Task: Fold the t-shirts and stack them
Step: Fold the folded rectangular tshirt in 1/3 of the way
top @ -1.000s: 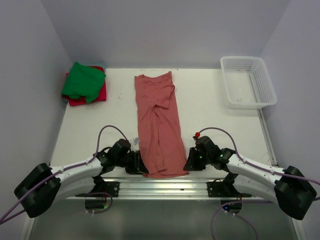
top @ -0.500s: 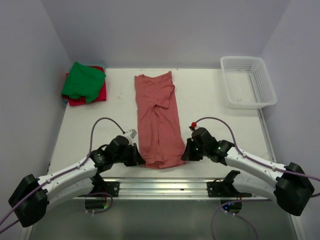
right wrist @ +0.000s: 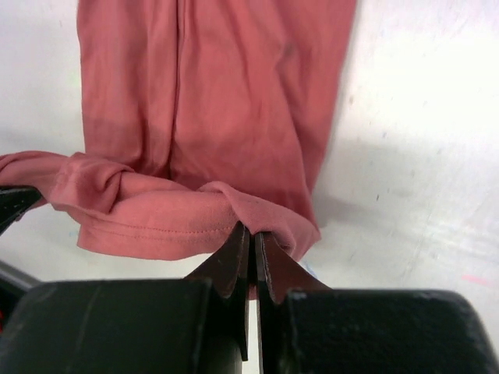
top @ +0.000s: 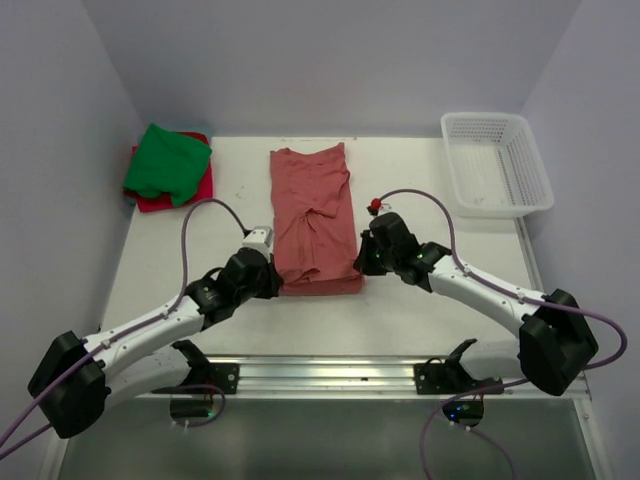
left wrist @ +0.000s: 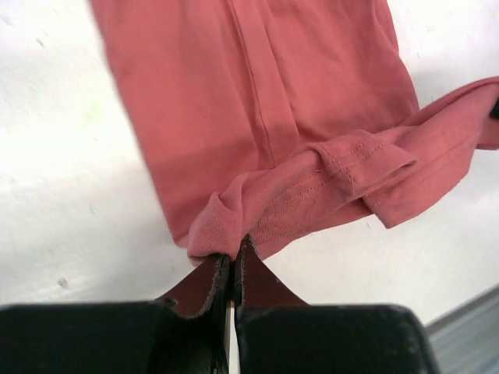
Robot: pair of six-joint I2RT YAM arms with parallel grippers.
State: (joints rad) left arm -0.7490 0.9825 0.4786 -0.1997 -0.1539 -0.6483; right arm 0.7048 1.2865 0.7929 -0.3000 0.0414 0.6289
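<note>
The faded brick-red t-shirt point(top: 314, 205) lies as a long folded strip in the middle of the table, its near hem lifted and doubled back over itself. My left gripper point(top: 276, 280) is shut on the hem's left corner point(left wrist: 214, 234). My right gripper point(top: 360, 262) is shut on the hem's right corner point(right wrist: 269, 222). The hem hangs between the two grippers above the shirt's body. The bright green t-shirt point(top: 165, 162) lies on the red-pink t-shirt point(top: 196, 190) at the far left corner.
A white plastic mesh basket point(top: 496, 163) stands at the far right corner. The metal rail point(top: 330, 372) runs along the table's near edge. Walls close in the left, far and right sides.
Both grippers have carried the shirt's near hem away from the table's near edge toward the far side, doubling the strip over itself. The arms have stretched out.
</note>
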